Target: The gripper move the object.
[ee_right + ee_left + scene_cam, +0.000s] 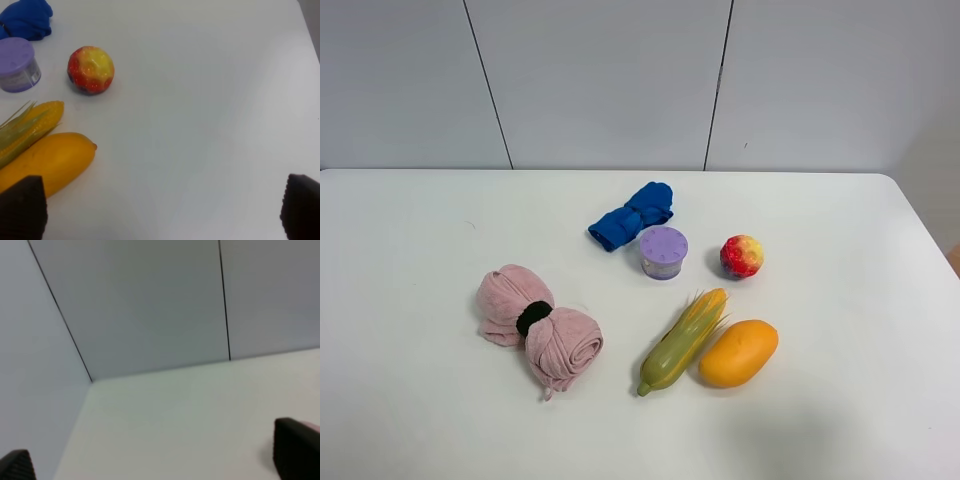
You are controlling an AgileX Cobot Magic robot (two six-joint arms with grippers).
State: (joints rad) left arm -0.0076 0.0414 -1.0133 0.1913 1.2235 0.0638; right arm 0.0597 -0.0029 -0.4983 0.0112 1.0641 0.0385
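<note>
The object is a small red and yellow ball (742,256) on the white table (410,250), right of the lilac lidded cup (663,252). It also shows in the right wrist view (91,69), well ahead of my right gripper (162,207). That gripper is open and empty, with its black fingertips (22,207) far apart. My left gripper (155,460) is open and empty too, over bare table near the wall corner. Neither arm shows in the exterior high view.
An orange mango (738,353) and a corn cob (683,340) lie side by side in front of the ball. A blue cloth (632,215) lies behind the cup. A rolled pink towel (537,325) lies at the left. The table's right edge (930,240) is near.
</note>
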